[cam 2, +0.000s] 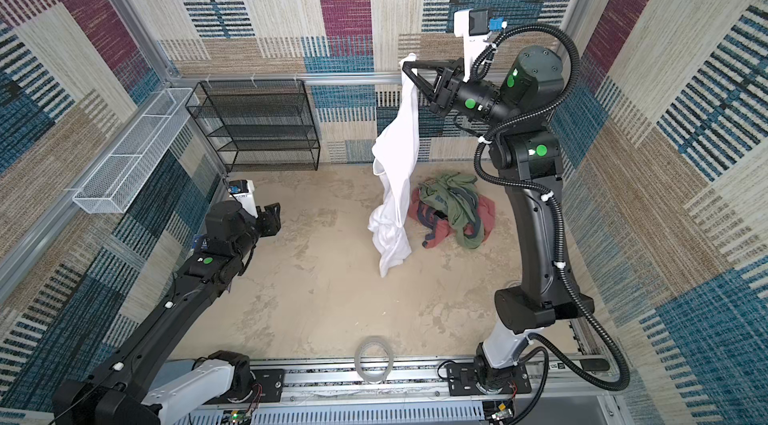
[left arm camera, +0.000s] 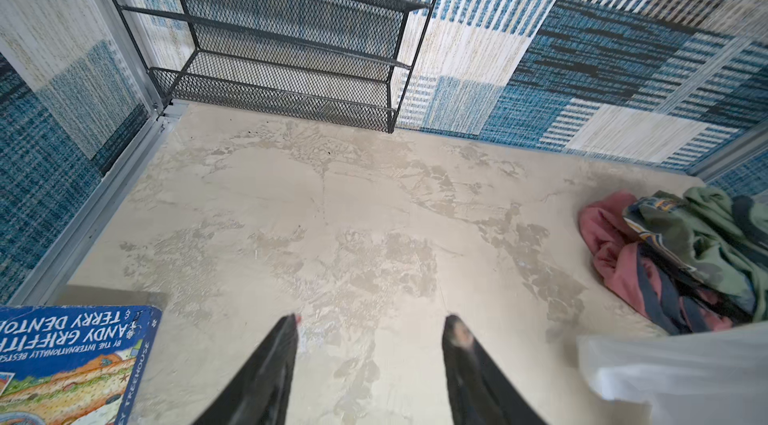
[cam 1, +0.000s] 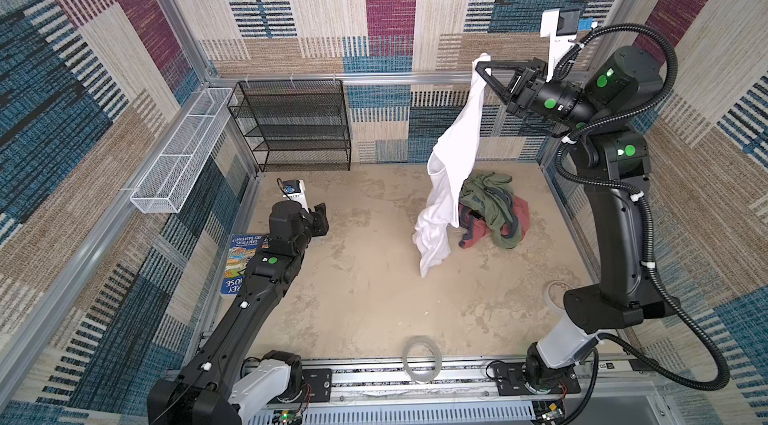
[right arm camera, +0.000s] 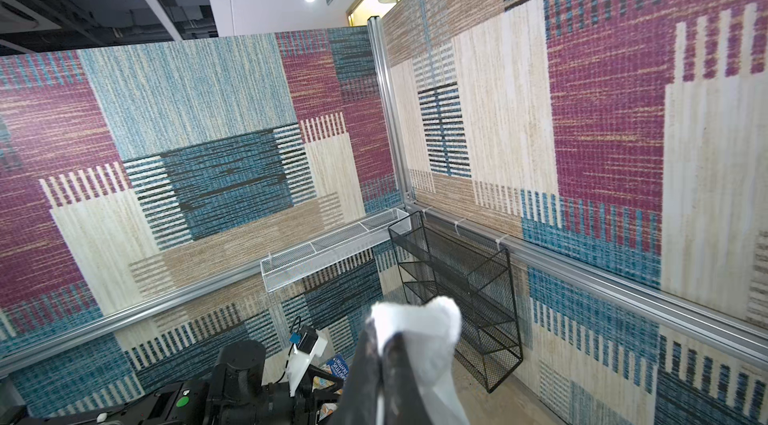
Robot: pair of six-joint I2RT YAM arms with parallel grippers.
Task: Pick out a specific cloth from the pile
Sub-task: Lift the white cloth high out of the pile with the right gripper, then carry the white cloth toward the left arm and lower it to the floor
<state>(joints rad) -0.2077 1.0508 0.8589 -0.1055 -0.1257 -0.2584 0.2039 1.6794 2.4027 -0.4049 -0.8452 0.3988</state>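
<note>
- Right gripper [cam 1: 478, 66] is clamped on the top end of the cloth [cam 1: 446, 178], high above the table [cam 1: 353, 298] and near the back wall; the right wrist view shows its two fingers pressed together with a white bunch of fabric [right arm camera: 432, 319] pinched at their tips.
- From that grip, the white cloth hangs down as one long, twisted drape in both top views [cam 2: 395, 178], widening toward the bottom.
- Its lowest folds sit close to the table, just beside the pile [cam 1: 494, 211]; whether they touch either one cannot be told.
- Olive-green, red-pink and navy-grey garments make up the pile, which lies crumpled on the table near the right arm's side [cam 2: 455, 207].
- Left gripper [left arm camera: 372, 321] hovers low over bare table with its jaws apart, gripping nothing, well apart from the pile [left arm camera: 685, 252].
- At the edge of the left wrist view, a blurred white patch of the cloth [left arm camera: 665, 369] shows next to the pile.
- Beside the left arm lies a blue book [left arm camera: 70, 360], flat on the table by the side wall.
- Against the back wall stands a black mesh shelf [cam 1: 291, 124], and a white wire basket [cam 1: 178, 153] is mounted on the side rail.
</note>
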